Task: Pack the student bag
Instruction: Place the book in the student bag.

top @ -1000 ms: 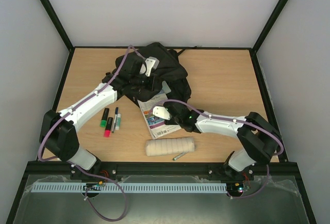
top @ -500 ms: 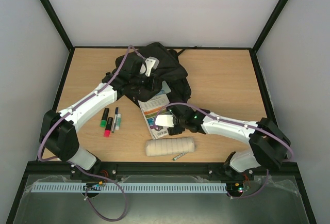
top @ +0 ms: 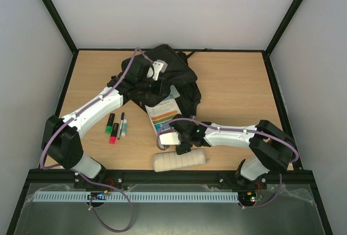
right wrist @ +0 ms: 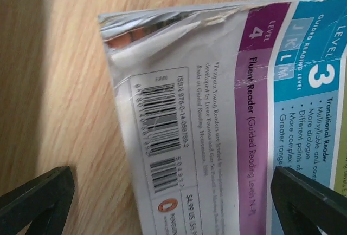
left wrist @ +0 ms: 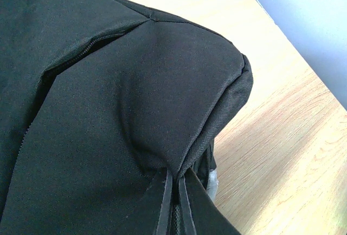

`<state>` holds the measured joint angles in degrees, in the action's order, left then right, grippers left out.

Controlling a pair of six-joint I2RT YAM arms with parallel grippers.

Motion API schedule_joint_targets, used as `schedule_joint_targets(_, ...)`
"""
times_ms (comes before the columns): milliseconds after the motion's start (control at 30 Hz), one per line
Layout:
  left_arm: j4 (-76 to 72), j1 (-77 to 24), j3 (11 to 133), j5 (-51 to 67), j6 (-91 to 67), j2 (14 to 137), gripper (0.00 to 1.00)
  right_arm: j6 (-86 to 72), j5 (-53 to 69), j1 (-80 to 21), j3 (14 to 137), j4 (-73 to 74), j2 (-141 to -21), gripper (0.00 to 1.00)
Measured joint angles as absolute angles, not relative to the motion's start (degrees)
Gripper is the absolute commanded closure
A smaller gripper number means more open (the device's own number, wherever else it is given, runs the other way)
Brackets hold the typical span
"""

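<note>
The right gripper (right wrist: pixel 173 200) is seen spread wide and holding nothing. Its two dark fingers (right wrist: pixel 38 197) are set well apart on either side of the near corner of the book (right wrist: pixel 217 110), without touching it. The barcode and the printed reading levels on the cover are shown only in the right wrist view. Only from above is it seen that the book lies flat on the table (top: pixel 233 83), its far end at the edge of the black bag (top: pixel 181 78). A rolled towel (top: pixel 179 160) lies just beside the right arm and the markers (top: pixel 114 126) lie to the left. The left gripper (top: pixel 153 87) is pressed against the bag. In its wrist view mostly fabric and a zip are shown, and it is clenched.
</note>
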<state>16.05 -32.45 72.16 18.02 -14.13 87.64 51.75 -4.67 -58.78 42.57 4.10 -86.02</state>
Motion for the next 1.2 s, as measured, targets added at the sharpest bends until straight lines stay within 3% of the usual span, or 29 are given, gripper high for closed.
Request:
schedule_joint_targets(400,16.29,-32.45,72.16,18.02,-13.91,87.57,0.98,46.44,-14.13,-58.83,45.08,-6.37,-92.44,0.19)
schedule_joint_targets(800,17.76,-32.42,72.16,18.41,-13.61,87.15,0.98,52.1,-19.25,-56.55,47.42,-12.03,-95.61,0.25)
schedule_joint_targets(1200,18.13,-31.97,72.16,18.59,-13.04,87.07,0.98,66.22,-17.43,-53.12,48.95,-14.24,-98.41,0.51)
